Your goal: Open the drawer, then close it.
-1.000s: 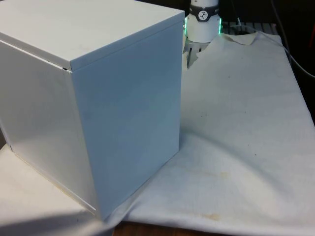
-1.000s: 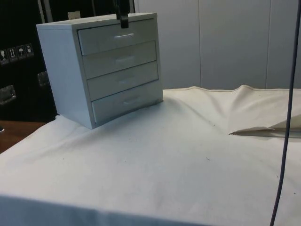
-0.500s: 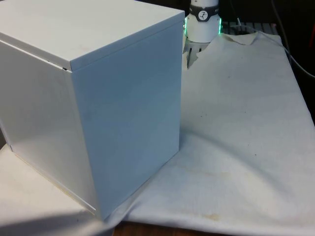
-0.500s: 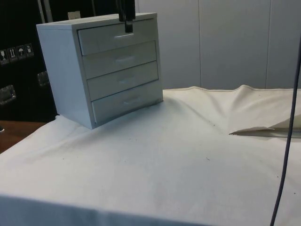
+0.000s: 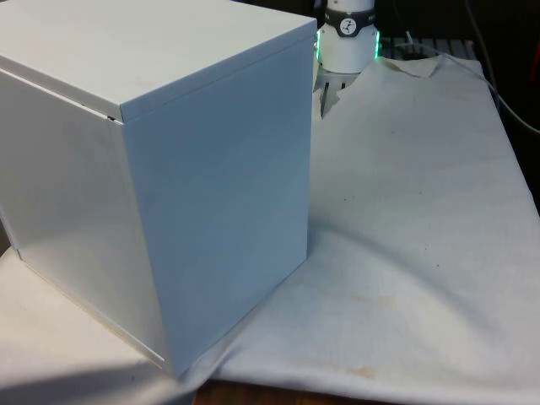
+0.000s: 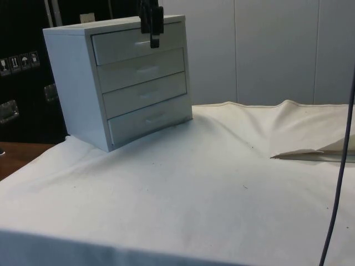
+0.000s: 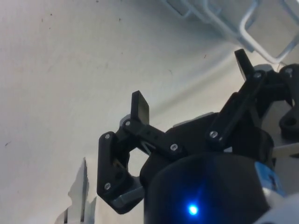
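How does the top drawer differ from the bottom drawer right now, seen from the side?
The top drawer has the gripper hanging in front of its handle; the bottom drawer has nothing near it. The top drawer sits just under the chest's lid; the bottom drawer sits just above the white cloth. Both are white, carry a small pale handle, and look shut, flush with the two drawers between them.

Smooth painted chest on wrinkled cloth

The chest of drawers looks smooth, matt white, like painted board; the cloth is creased, faintly stained white fabric; the gripper is matt black plastic with small metal screws.
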Action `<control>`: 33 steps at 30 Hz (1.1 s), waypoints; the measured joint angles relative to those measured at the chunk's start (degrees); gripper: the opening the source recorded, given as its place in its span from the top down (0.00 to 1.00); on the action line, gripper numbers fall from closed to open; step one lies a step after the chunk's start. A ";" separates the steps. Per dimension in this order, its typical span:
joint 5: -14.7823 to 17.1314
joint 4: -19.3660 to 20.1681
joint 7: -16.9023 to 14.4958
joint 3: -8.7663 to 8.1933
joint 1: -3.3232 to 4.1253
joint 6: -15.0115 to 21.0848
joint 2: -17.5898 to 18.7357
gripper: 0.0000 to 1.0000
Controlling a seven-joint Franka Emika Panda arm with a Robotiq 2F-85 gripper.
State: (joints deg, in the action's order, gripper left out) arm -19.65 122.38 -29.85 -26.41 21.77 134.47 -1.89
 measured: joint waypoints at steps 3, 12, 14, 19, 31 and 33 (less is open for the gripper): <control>-0.06 0.74 -0.80 -0.17 -0.06 0.80 -0.17 0.00; -1.60 3.15 -2.01 -0.80 -0.23 3.15 -1.15 0.00; -1.95 3.55 -2.41 -1.03 -0.23 3.78 -1.26 0.00; -2.41 4.24 -3.67 -1.78 -0.34 5.33 -1.32 0.00; -3.32 5.79 -7.16 -3.90 -0.52 10.31 -1.20 0.00; -3.32 6.07 -7.79 -4.24 -0.52 11.29 -1.15 0.00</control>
State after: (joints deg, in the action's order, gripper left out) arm -22.98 128.46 -37.64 -30.65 21.26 145.76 -3.04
